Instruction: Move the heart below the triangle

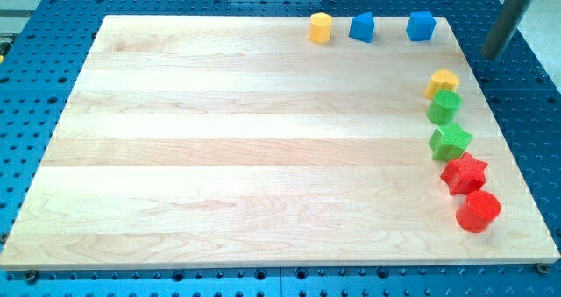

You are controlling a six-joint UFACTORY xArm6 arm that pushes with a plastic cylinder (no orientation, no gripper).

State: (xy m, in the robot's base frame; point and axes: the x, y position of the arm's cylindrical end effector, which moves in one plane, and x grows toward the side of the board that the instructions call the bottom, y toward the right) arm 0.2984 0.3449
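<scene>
The arm enters at the view's top right corner as a straight dark rod, leaning slightly so its upper part runs out of frame, and my tip (493,56) sits off the wooden counter (245,148), over the blue perforated base, up and to the view's right of the yellow heart (443,82) and apart from it. The rod ends plainly where a claw would be: nothing opens or closes there, and it holds and touches no block. The yellow heart lies near the counter's right edge, at the head of a column of blocks. Which way its lobes point, and its long axis, cannot be made out at this size. Just below it, almost touching, is the green round block (444,108), then the green star (451,142), the red star (464,172) and the red cylinder (479,211). Up and left of the heart, along the top edge, stand the blue cube (422,25), the blue triangle (362,26) and, farthest, the yellow hexagon (321,26).
</scene>
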